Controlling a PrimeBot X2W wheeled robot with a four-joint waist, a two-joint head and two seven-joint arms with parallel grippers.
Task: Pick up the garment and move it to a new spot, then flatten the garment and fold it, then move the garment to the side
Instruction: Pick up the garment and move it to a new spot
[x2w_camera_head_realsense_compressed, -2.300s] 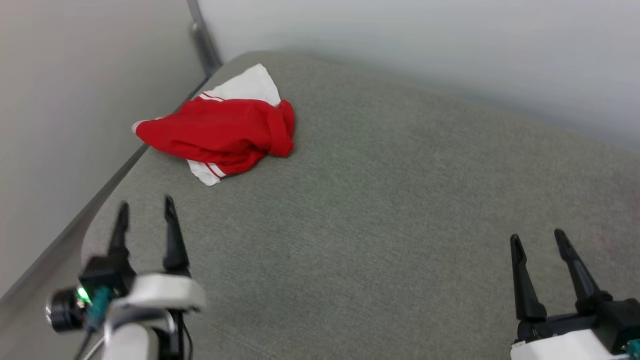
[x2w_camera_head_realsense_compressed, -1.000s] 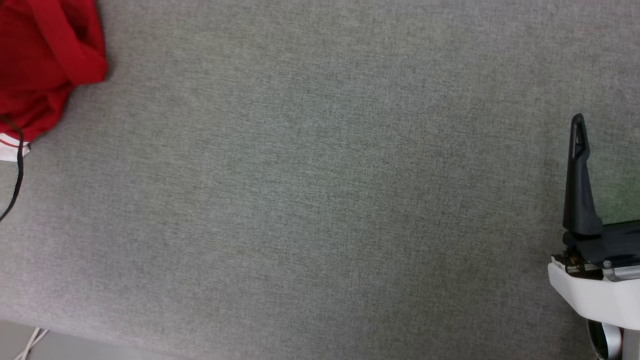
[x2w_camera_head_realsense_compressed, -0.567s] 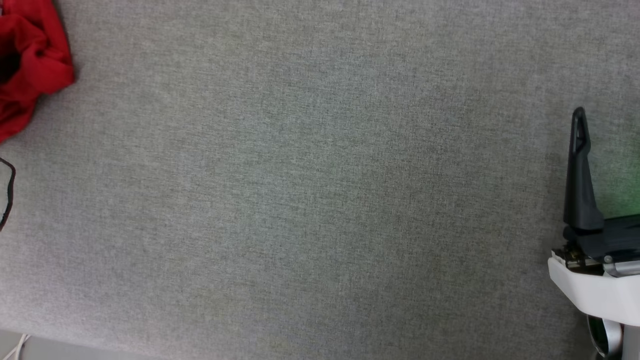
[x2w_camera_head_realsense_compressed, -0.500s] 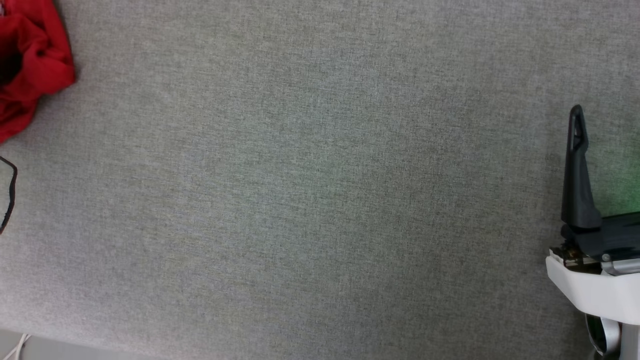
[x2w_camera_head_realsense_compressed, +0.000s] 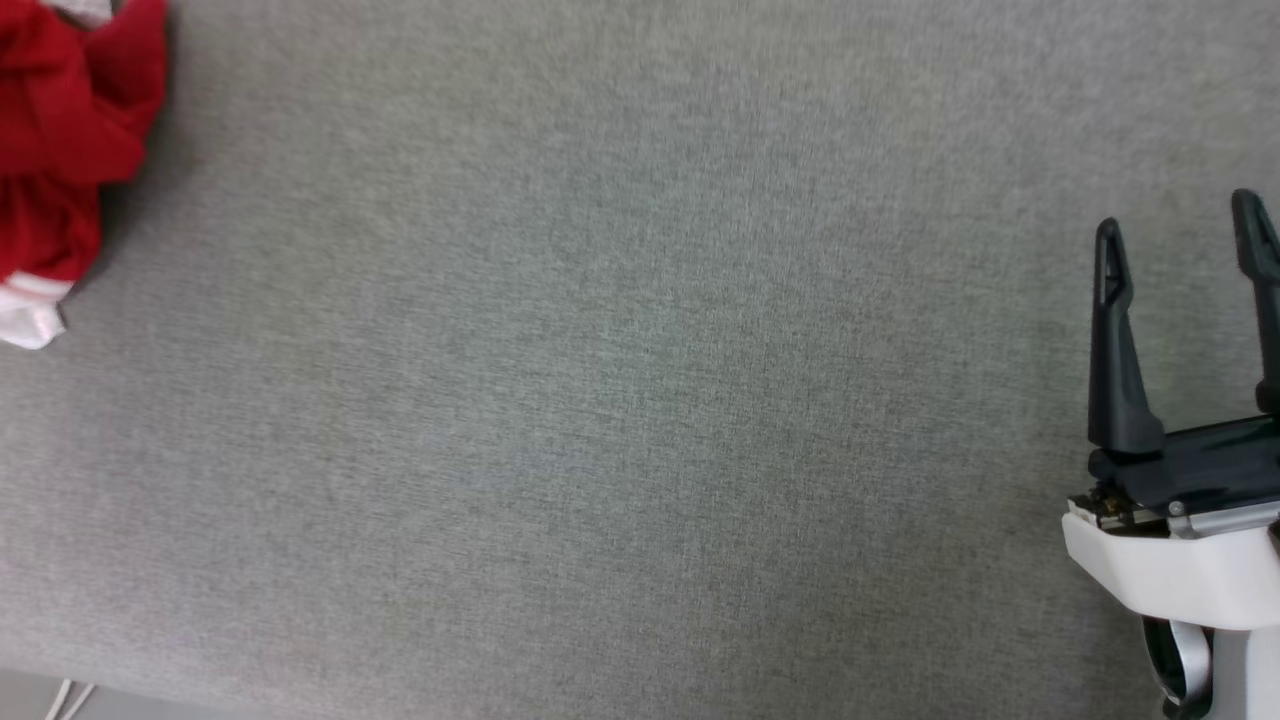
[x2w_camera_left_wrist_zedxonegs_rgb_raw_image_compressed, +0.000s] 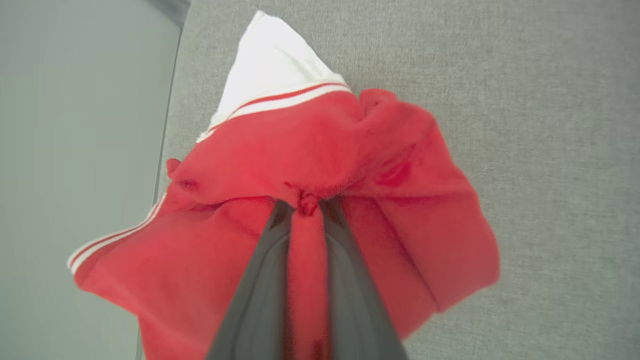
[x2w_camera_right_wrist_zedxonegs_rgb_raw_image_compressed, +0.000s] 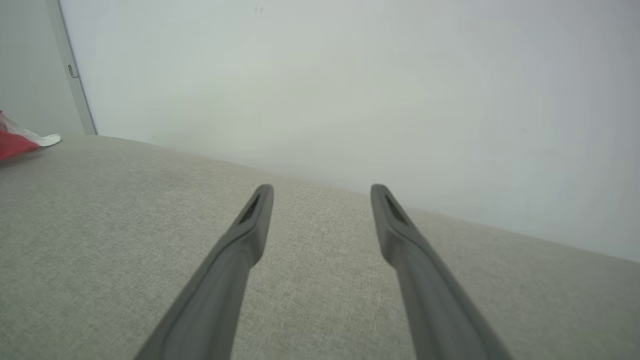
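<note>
My right gripper (x2w_camera_head_realsense_compressed: 1178, 216) hangs wide open and empty over the grey fabric surface (x2w_camera_head_realsense_compressed: 640, 400). Further off, my left gripper (x2w_camera_left_wrist_zedxonegs_rgb_raw_image_compressed: 306, 206) pinches a fold of the red T-shirt (x2w_camera_left_wrist_zedxonegs_rgb_raw_image_compressed: 350, 145), bunched at the surface's left edge by the wall (x2w_camera_left_wrist_zedxonegs_rgb_raw_image_compressed: 75, 125). I'd say only the pickup is started; moving, flattening and folding are all left.

Plain room: grey upholstery (x2w_camera_head_realsense_compressed: 640, 400), bare wall (x2w_camera_right_wrist_zedxonegs_rgb_raw_image_compressed: 350, 75)

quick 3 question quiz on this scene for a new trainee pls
1. True or false: the left gripper is shut on a fold of the garment.
2. Pick one: the right gripper is A) open and holding nothing, B) shut on a white sleeve, C) pressing red cloth flat.
3. Fill in: in the head view the garment shows at the upper ___ corner.

Key: 1 true; 2 A; 3 left.
</note>
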